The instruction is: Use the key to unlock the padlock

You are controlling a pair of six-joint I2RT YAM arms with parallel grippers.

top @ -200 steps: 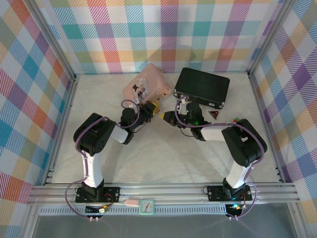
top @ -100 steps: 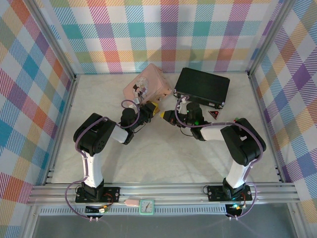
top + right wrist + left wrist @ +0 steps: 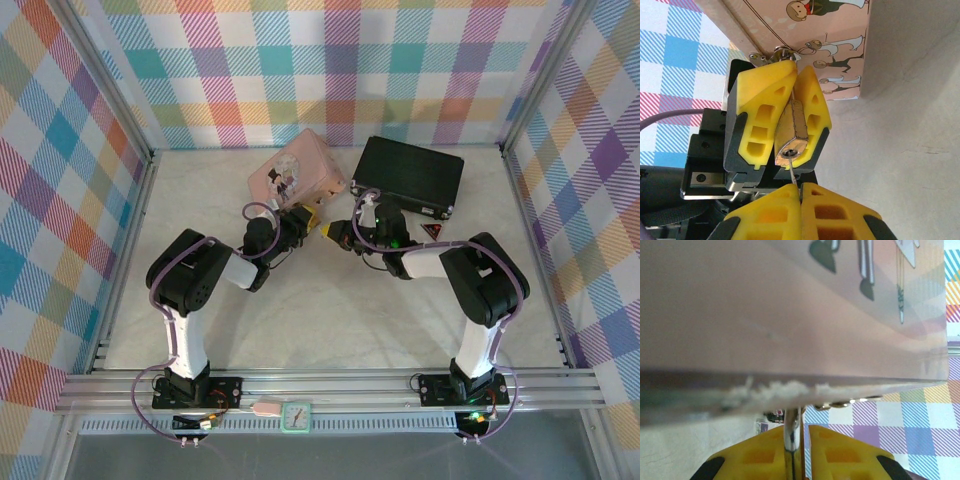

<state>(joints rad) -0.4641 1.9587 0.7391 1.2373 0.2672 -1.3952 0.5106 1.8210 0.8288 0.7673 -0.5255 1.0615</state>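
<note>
The small brass padlock [image 3: 796,131] is clamped between the yellow fingers [image 3: 762,112] of my left gripper [image 3: 796,70], keyhole end facing the right wrist camera. Its silver shackle [image 3: 791,440] runs up between the left gripper [image 3: 801,427] pads in the left wrist view. My right gripper [image 3: 800,187] is shut on the thin key [image 3: 793,175], whose blade tip sits in the keyhole. From above, the left gripper [image 3: 303,221] and right gripper [image 3: 337,233] meet tip to tip just in front of the pink box [image 3: 298,166].
The pink box [image 3: 830,45] with cartoon figures lies right behind the padlock, its own clasp [image 3: 775,54] close to the left fingers. A black case [image 3: 410,172] lies at the back right, and a small red triangle [image 3: 433,231] beside the right arm.
My right gripper has edged left toward the left gripper, bringing the key up to the padlock. The left arm has held almost still.
</note>
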